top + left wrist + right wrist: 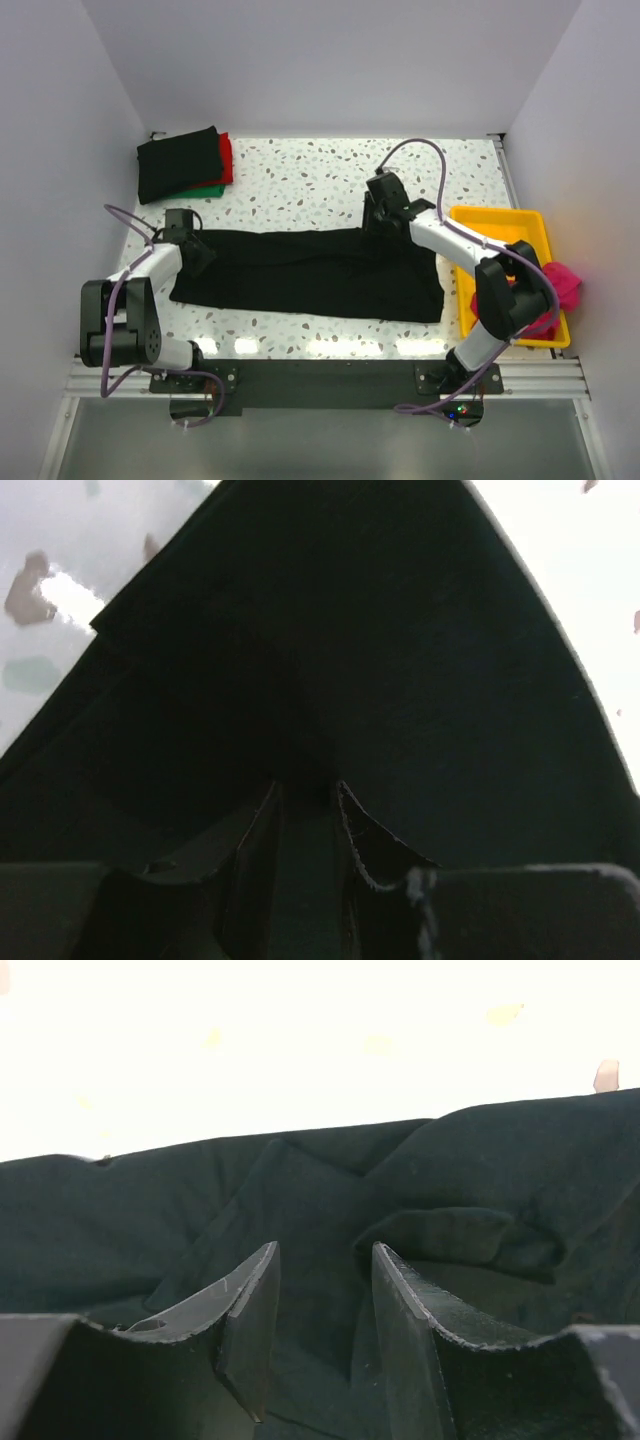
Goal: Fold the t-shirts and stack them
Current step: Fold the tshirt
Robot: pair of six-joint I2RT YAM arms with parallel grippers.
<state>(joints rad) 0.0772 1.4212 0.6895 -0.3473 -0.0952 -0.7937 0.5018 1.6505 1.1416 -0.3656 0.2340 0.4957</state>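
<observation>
Note black t-shirt [310,275] laid lengthwise on worktop [300,180] for end-to-end fold; right claw [324,1255] apart over far edge, left claw [308,790] at opposite end (closure: cannot tell, too dark)

Open across bare tabletop [300,175] beyond spread black t-shirt [310,275], right of folded stack [183,163]. Blocked at right edge by yellow tray [500,222]; hemmed by walls [60,150] left, far, right.

The speckled table [300,180] carries a black t-shirt [310,275] spread across the middle, a folded shirt stack [180,165] far left, and a yellow tray [500,225] right.
</observation>
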